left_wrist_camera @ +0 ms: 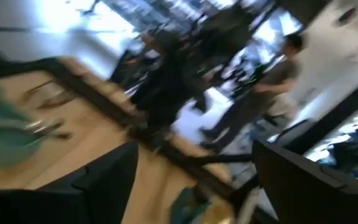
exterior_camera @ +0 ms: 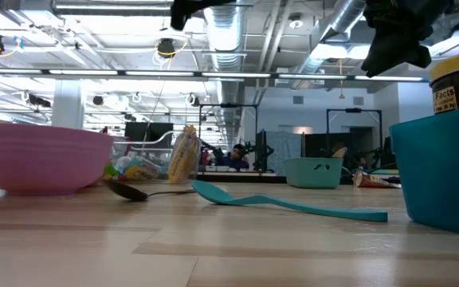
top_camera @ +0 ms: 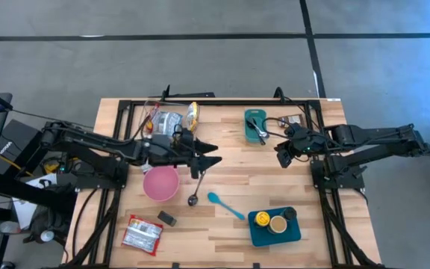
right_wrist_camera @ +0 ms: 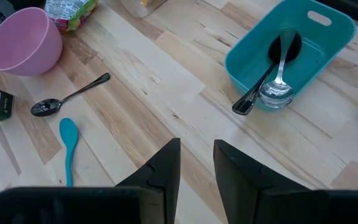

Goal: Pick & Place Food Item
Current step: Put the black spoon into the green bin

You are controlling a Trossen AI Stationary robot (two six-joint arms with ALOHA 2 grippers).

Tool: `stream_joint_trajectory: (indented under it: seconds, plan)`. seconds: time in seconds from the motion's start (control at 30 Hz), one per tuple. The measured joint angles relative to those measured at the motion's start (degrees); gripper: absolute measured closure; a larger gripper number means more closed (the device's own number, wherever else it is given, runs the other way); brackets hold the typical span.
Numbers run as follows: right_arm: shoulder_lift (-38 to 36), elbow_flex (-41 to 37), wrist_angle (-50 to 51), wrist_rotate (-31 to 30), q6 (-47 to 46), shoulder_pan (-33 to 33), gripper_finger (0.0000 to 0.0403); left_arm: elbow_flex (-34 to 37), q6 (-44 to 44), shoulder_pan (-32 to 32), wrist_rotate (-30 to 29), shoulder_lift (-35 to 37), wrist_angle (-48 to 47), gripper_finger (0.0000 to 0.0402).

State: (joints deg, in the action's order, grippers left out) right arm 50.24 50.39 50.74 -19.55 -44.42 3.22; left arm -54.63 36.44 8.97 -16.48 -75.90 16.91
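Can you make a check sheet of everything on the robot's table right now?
Surface: wooden table, dry.
Job's things: red snack packet near the front edge; more snack bags at the back.
Clutter: pink bowl, black spoon, blue spoon, blue tray with jars, teal bin with spoons.
End effectors: left end effector open, empty, above the table by the bowl; right end effector empty, fingers narrowly apart.
Cables: yellow ones beside the left arm's base.
Surroundings: person standing behind.
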Motion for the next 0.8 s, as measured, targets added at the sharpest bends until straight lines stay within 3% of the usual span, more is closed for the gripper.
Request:
stream_joint_trajectory:
  seconds: [0.63,0.8]
  plan:
    - [0.0,0.0,0.0,0.0,0.0,0.0,0.0311,0.0,18.1,0.0,-0.3,-0.2,-34.9,0.0278]
    - [0.1,0.0,0.0,-0.1,0.0,0.0,0.0311,0.0,21.8,0.0,1.6,-0.8,-38.5,0.032]
